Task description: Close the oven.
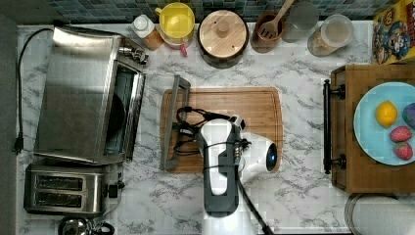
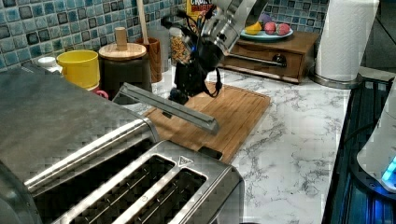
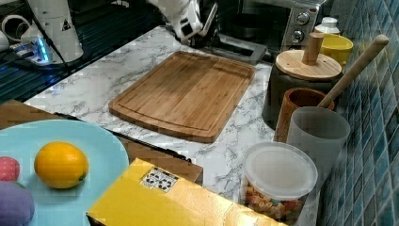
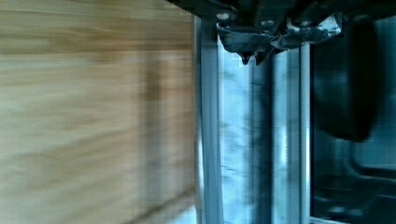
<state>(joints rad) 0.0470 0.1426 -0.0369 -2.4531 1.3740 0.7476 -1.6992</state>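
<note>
While the oven door (image 1: 172, 125) is hanging open over the near edge of the cutting board (image 1: 235, 105), the pincer (image 4: 254, 57) is sitting just above the door's front bar, and its fingertips look drawn close together with nothing between them. That placement seems chosen so the closed tips can get under or against the bar and push the door up toward the oven (image 1: 80, 95); as I judge it, the lift has not yet taken hold, since the door is lying nearly flat.

The oven is standing at the top view's left on the marble worktop (image 1: 303, 73), with the two-slot toaster (image 1: 68, 188) just beside it.

The top view is giving the plan: the door frame reaching out onto the board, the arm over the board's middle. It is not showing height, though. The left view is supplying that, with the door (image 2: 170, 108) jutting out level above the board and the pincer (image 2: 180, 95) dropping behind its far edge. The wrist view is revealing the dark oven cavity (image 4: 348, 93) past the door's inner edge, while the right view is showing the control knobs (image 3: 300, 26).
</note>
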